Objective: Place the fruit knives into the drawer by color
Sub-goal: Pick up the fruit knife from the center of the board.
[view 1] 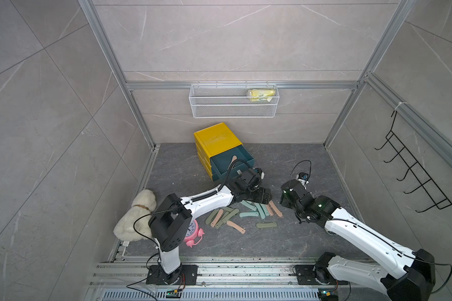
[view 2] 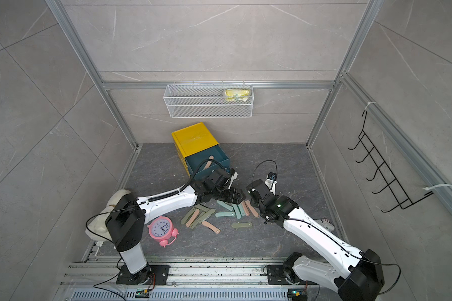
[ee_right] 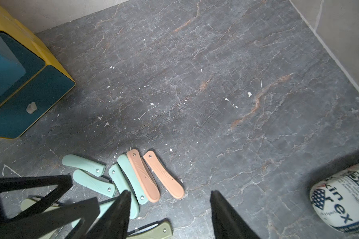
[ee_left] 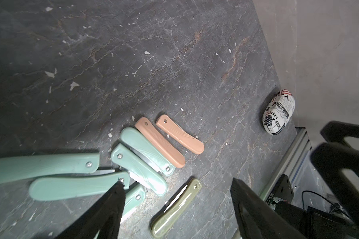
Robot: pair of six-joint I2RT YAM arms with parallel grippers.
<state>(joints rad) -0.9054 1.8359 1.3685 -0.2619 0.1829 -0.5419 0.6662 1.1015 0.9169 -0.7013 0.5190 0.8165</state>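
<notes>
Fruit knives (view 1: pixel 248 215) lie flat and scattered on the dark floor in front of the drawer (view 1: pixel 217 139), whose top tray stands pulled out with one pink knife (view 1: pixel 234 157) inside. My left gripper (ee_left: pixel 177 182) hangs spread and empty over the teal group, one fingertip (ee_left: pixel 118 190) at a teal handle's rivet end. The right gripper (ee_right: pixel 170 192) is just beside it, also spread and empty. The pink pair (ee_left: pixel 160 142) lies just past the left fingertips, toward the right arm, its long axes slanted across the left jaw line. I judge the left arm nearer, and either one needs a wrist turn before pinching.
</notes>
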